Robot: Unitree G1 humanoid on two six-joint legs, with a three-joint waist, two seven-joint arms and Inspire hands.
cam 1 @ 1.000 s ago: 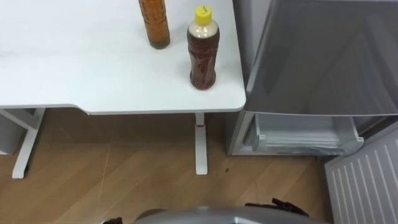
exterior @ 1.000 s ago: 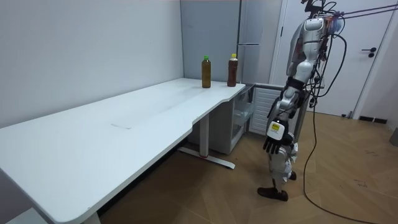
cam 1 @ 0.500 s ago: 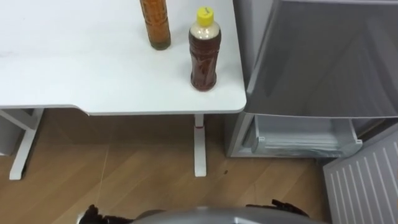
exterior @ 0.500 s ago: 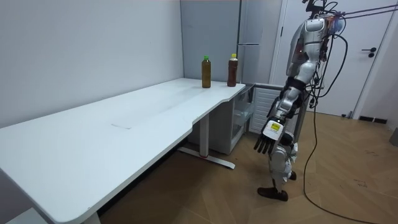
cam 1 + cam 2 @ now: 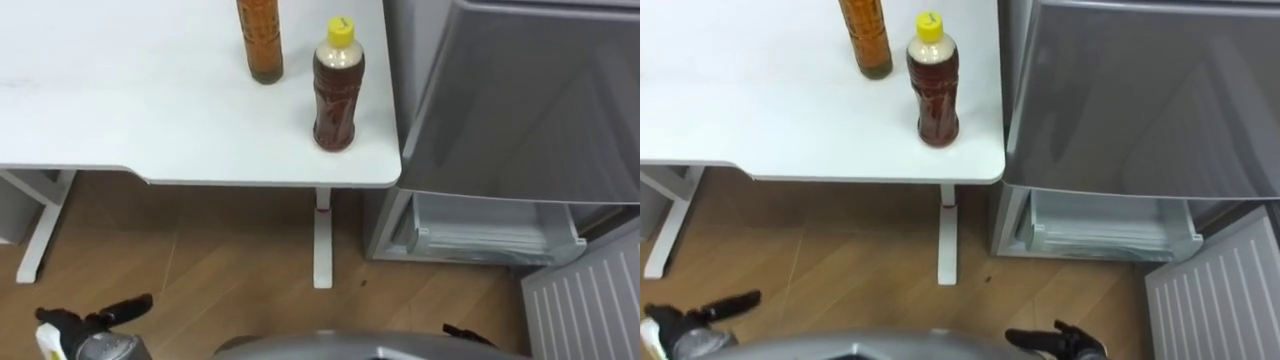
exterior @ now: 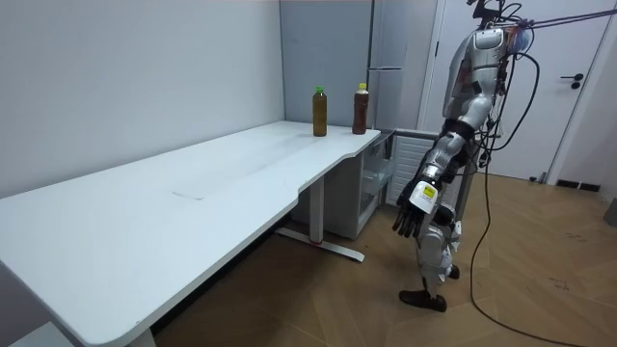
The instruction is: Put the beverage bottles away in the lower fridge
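The left hand [image 5: 100, 322] hung low at the robot's left side, over the wooden floor [image 5: 230, 270] and short of the bench [image 5: 120, 110]. Its fingers were straight and loose and held nothing. In the room view the same hand showed below the robot's waist, fingers pointing down towards the floor. The right hand [image 5: 1060, 341] sat at the bottom edge of the right eye view, fingers loosely spread, also empty.

Both drinks stood upright on the bench, near its corner next to the fridge [image 5: 520, 100]. The yellow-capped bottle [image 5: 337, 95], filled with dark reddish-brown liquid, stood closest to the bench's edge and to the fridge. The green-capped bottle [image 5: 264, 45], with lighter amber contents, stood just beyond it and a little to the left. The two were close but not touching. Neither hand was near them.

The fridge stood directly to the right of the bench. Its grey upper door was shut. Below it the lower compartment [image 5: 490, 228] lay open, showing a pale interior. The lower door [image 5: 590, 295] was swung out at the lower right, its ribbed white inner face turned up towards the camera.

In the room view the robot stood upright on the floor, facing the fridge end of the bench and a short way back from it.
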